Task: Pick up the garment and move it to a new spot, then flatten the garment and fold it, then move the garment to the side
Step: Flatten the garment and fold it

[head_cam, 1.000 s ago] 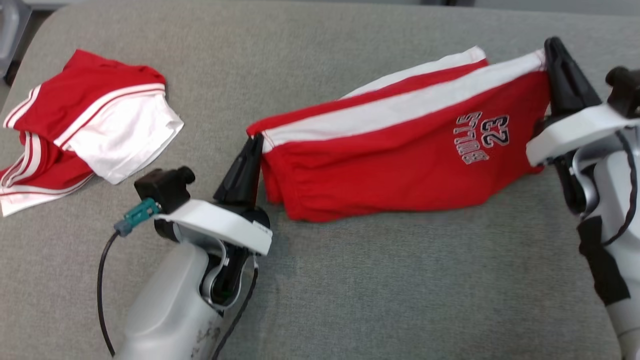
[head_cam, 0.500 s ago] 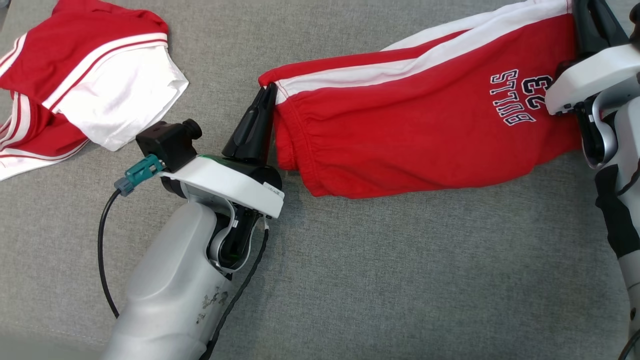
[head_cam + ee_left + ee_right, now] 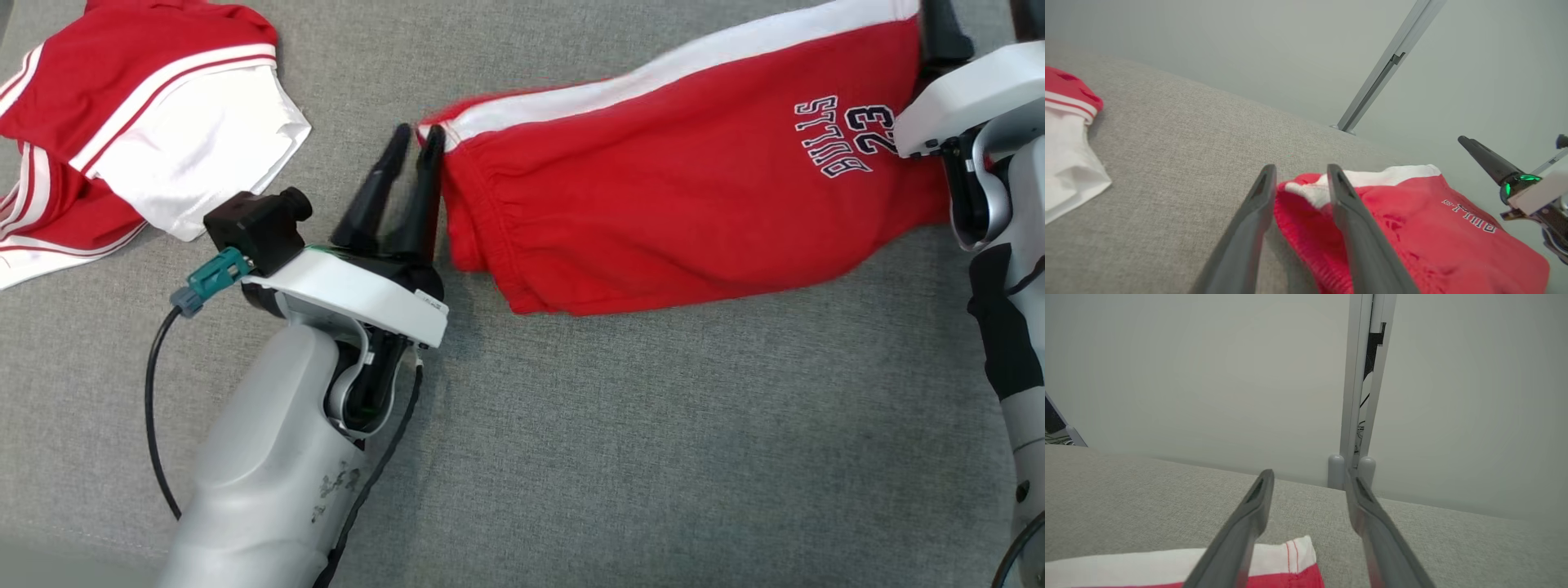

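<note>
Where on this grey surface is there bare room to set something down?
The widest bare patch is the grey surface below the red shorts, between the left forearm and the right arm. A narrower gap lies between the red-and-white garment and the shorts' waistband, but the left gripper stands in it. The top corners are crowded.

Broad grey woven fabric surface (image 3: pixel 653 449), flat, softly and evenly lit. Right behind it, plain pale grey-green wall (image 3: pixel 1208 375). Up that wall, a slim metal post (image 3: pixel 1357 396), two rounded caps (image 3: pixel 1336 469) at its foot, dark slot (image 3: pixel 1374 343) with cables higher up.
</note>
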You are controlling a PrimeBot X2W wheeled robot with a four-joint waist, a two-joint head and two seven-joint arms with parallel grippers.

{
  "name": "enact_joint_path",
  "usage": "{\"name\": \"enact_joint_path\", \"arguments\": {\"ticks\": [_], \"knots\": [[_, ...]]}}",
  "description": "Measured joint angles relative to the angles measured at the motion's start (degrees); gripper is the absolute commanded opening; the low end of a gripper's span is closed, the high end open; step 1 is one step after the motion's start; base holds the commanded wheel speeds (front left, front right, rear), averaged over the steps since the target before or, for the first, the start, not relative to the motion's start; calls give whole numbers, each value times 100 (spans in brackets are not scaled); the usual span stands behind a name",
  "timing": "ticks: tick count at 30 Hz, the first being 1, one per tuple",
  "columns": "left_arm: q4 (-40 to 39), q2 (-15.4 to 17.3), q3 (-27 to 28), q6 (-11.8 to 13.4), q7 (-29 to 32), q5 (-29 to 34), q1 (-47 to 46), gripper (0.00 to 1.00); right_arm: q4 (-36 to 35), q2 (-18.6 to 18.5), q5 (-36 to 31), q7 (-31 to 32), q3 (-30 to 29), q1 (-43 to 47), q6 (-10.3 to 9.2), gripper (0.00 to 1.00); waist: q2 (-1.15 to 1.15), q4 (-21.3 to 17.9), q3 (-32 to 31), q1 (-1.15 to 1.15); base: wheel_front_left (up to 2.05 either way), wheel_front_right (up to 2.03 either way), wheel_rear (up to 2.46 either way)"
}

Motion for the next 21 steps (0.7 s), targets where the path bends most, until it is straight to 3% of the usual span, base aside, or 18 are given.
{"name": "enact_joint_path", "arguments": {"ticks": [7,13,21], "knots": [[145,-3,339,46,0,363,325,100,-120,90,381,0,-167,373,0,100,0,-100,-218,0,0,0,0],[97,-1,528,56,0,671,816,100,-94,97,998,0,181,1061,0,100,0,-222,-494,0,0,0,0],[-23,-1,630,75,0,687,1202,100,579,46,1614,-19,582,1489,0,100,0,-315,-748,0,0,0,0]]}}
